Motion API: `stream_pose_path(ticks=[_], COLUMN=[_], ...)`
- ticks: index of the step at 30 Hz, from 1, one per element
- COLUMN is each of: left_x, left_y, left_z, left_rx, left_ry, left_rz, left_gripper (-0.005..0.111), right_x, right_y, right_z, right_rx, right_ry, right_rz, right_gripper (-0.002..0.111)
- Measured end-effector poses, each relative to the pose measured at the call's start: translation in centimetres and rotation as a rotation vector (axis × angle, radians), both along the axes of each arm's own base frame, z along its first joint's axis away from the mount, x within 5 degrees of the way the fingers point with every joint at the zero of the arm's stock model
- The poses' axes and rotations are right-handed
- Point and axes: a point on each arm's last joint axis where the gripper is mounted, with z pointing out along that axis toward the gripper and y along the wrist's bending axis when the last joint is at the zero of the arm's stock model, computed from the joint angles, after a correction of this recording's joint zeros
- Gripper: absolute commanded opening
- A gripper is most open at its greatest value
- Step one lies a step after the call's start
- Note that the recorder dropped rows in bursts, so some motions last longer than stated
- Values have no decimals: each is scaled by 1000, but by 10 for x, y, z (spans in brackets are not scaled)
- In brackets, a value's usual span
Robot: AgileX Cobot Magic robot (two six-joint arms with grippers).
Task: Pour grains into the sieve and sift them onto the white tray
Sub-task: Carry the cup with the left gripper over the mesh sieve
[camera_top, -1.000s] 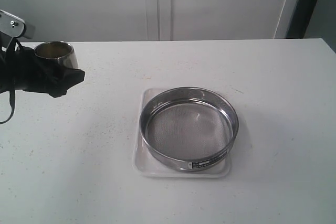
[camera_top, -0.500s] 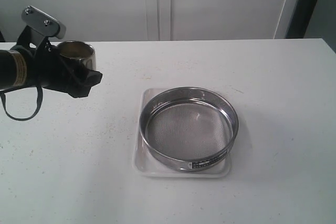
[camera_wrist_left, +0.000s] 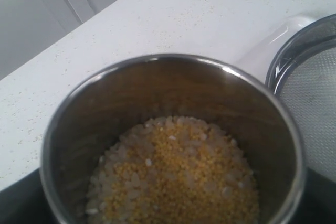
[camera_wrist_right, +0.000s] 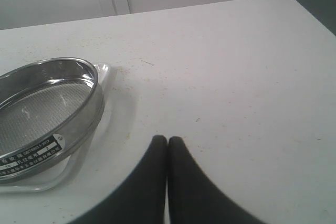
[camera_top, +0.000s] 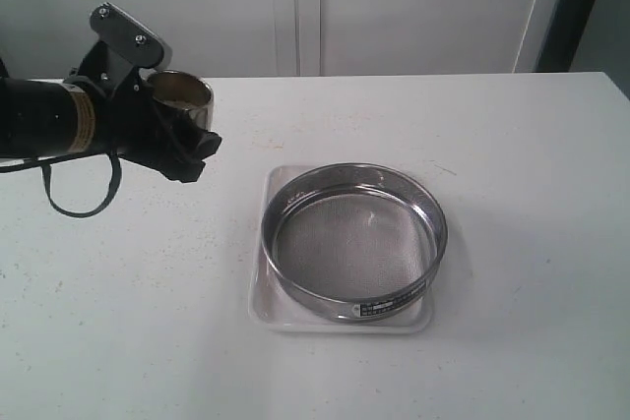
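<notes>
My left gripper (camera_top: 182,135) is shut on a small steel cup (camera_top: 179,91) and holds it upright above the table, left of the sieve (camera_top: 354,241). The left wrist view looks down into that cup (camera_wrist_left: 173,87), which holds yellow grains (camera_wrist_left: 178,177) mixed with paler bits. The sieve, a wide steel ring with a mesh bottom, sits empty on the white tray (camera_top: 266,307); both also show in the right wrist view, the sieve (camera_wrist_right: 47,119) on the tray (camera_wrist_right: 68,174). My right gripper (camera_wrist_right: 167,140) is shut on nothing, low over the bare table beside the tray, and does not show in the exterior view.
The white table (camera_top: 512,164) spreads on all sides of the tray. A pale wall with cabinet doors (camera_top: 295,7) runs behind its far edge. A dark upright strip (camera_top: 576,7) stands at the back right.
My left arm has carried the cup to the right, toward the sieve. The sieve, tray and right gripper have not moved.
</notes>
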Motion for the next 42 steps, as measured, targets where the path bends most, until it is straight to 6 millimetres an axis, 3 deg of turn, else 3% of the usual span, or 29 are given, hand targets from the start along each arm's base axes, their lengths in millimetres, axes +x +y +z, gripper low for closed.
stream_pose_path(ticks=[23, 35, 40, 42], left_x=[16, 11, 19, 19], left_y=[-69, -84, -95, -109], left_z=[-17, -25, -8, -12], left_rx=[178, 344, 328, 372], left_ry=[-36, -100, -155, -180], left_rz=[-95, -176, -169, -210], left_gripper=[0, 0, 0, 0], right_x=[0, 0, 0, 0], right_y=[0, 0, 0, 0], right_z=[0, 0, 0, 0], right_rx=[2, 2, 2, 2], right_ry=[0, 0, 0, 0], right_rz=[0, 0, 0, 0], right_gripper=[0, 0, 0, 0])
